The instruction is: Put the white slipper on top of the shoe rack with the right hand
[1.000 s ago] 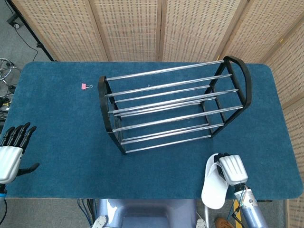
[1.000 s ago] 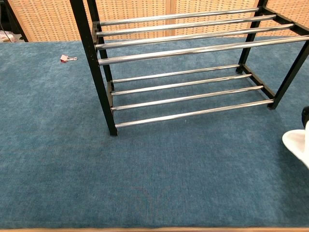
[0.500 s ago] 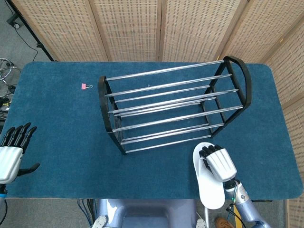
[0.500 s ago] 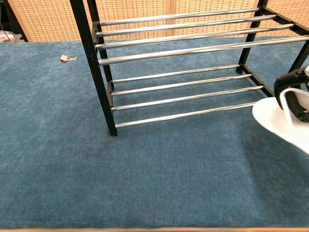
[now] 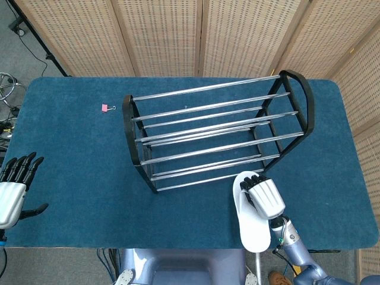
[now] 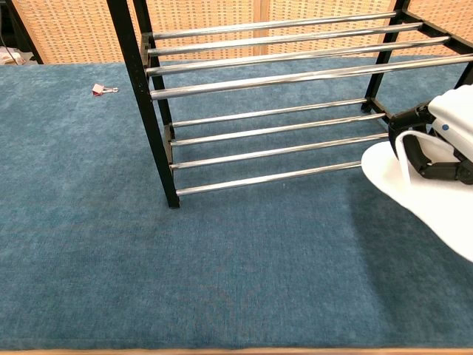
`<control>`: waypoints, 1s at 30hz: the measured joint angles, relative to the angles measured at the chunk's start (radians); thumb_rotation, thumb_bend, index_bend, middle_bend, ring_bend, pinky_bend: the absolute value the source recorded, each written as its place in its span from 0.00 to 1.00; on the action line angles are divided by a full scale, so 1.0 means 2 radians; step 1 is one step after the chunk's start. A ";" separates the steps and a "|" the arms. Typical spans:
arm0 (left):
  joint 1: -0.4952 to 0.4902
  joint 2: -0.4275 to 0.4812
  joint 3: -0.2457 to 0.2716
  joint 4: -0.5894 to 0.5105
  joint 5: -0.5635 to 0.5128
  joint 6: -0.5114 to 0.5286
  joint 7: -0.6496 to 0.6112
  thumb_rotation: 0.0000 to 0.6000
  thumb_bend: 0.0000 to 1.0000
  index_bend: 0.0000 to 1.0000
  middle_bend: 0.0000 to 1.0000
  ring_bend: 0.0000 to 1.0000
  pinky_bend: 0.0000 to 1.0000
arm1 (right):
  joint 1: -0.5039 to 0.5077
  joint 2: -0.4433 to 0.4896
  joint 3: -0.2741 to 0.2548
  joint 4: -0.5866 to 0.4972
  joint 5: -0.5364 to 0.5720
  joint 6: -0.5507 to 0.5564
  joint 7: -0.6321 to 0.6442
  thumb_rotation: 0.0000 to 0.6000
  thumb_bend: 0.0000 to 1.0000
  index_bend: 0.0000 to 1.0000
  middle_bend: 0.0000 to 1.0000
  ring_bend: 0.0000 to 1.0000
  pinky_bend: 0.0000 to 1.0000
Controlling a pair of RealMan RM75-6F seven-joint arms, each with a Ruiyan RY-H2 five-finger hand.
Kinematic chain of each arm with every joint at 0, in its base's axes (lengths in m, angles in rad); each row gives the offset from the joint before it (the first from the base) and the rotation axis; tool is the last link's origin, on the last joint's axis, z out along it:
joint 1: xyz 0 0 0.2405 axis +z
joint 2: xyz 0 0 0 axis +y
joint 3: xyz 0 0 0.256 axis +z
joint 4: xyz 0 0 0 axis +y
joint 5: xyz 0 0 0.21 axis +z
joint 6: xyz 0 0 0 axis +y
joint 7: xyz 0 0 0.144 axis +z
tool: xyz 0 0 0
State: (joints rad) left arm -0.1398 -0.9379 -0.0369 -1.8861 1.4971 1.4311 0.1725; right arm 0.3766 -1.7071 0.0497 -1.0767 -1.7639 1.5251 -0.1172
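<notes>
We see the right robot hand point(image 5: 262, 198) grasping the plain white slipper point(image 5: 252, 219), lower right of frame, beside the shoe rack point(image 5: 217, 133).

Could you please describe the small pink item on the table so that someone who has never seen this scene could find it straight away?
Start at the black-framed shoe rack with chrome bars standing on the blue carpeted table. Off its left end, toward the table's far edge, a small pink binder clip lies alone on the carpet. It is the only pink thing there, and far smaller than anything else.
</notes>
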 measured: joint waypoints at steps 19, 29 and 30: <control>-0.001 -0.003 0.001 -0.001 0.000 -0.002 0.010 1.00 0.00 0.00 0.00 0.00 0.00 | 0.008 0.050 -0.013 -0.035 -0.023 0.017 0.014 1.00 0.65 0.68 0.63 0.62 0.68; -0.001 -0.005 0.002 -0.002 -0.001 -0.002 0.014 1.00 0.00 0.00 0.00 0.00 0.00 | 0.017 0.128 -0.038 -0.095 -0.049 0.006 0.035 1.00 0.65 0.68 0.63 0.62 0.68; -0.001 -0.005 0.002 -0.002 -0.001 -0.002 0.014 1.00 0.00 0.00 0.00 0.00 0.00 | 0.017 0.134 -0.039 -0.101 -0.051 0.008 0.034 1.00 0.65 0.69 0.63 0.62 0.68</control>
State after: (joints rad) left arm -0.1408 -0.9470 -0.0336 -1.8897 1.4949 1.4274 0.1997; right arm 0.4110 -1.4401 -0.0280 -1.2782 -1.8664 1.5409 -0.0487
